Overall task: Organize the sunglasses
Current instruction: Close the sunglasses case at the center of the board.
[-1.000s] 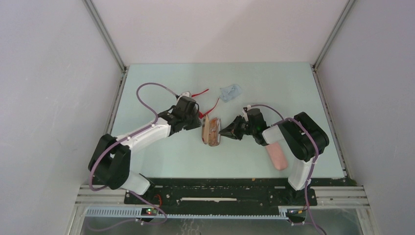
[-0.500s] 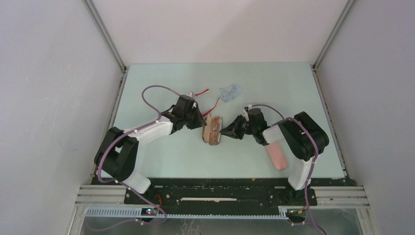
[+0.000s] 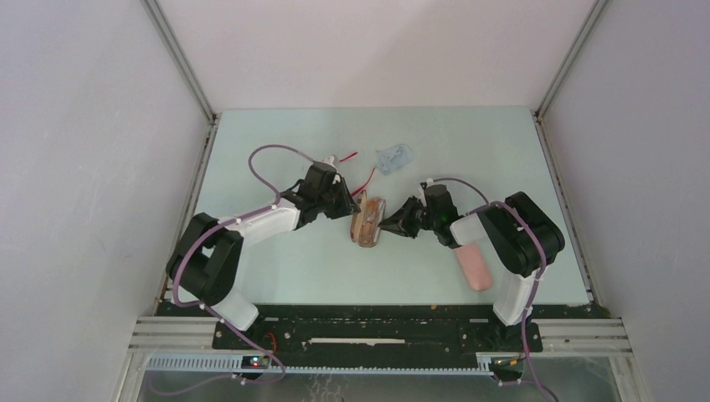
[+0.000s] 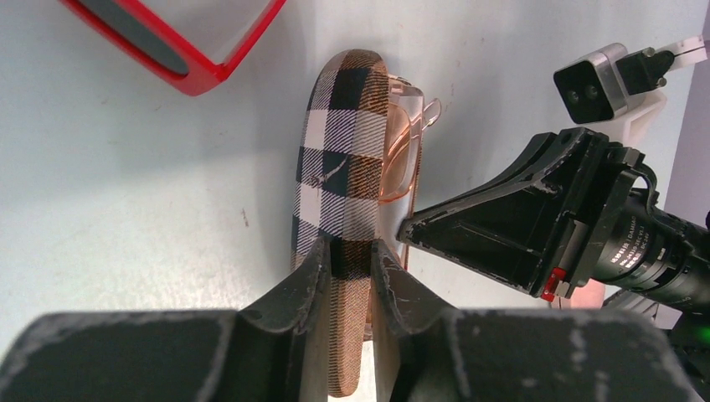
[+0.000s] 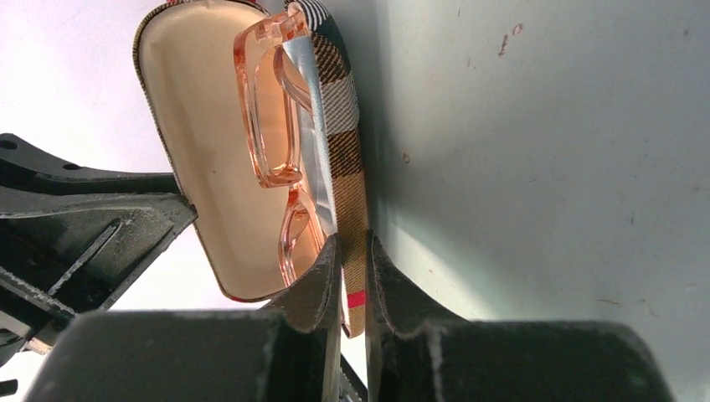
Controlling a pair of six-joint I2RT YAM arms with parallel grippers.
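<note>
The slim sunglasses with orange lenses (image 5: pixel 272 126) lie inside the open plaid case (image 3: pixel 367 222), and they also show in the left wrist view (image 4: pixel 400 159). My left gripper (image 4: pixel 352 255) is shut on the case's plaid lid (image 4: pixel 339 184). My right gripper (image 5: pixel 352 251) is shut on the case's other plaid half, at its rim (image 5: pixel 343 167). In the top view the left gripper (image 3: pixel 352 209) and the right gripper (image 3: pixel 387 224) face each other across the case. The red sunglasses (image 4: pixel 180 50) lie just behind the left gripper, partly hidden by it in the top view (image 3: pixel 365 179).
A pale blue cloth (image 3: pixel 393 157) lies behind the case. A pink oblong case (image 3: pixel 473 266) lies at the right, beside the right arm's elbow. The table's side rails run along its left and right edges.
My left gripper has moved right onto the plaid case's left half. The case now sits a little further right and slightly tilted. The right gripper has stayed on the case.
</note>
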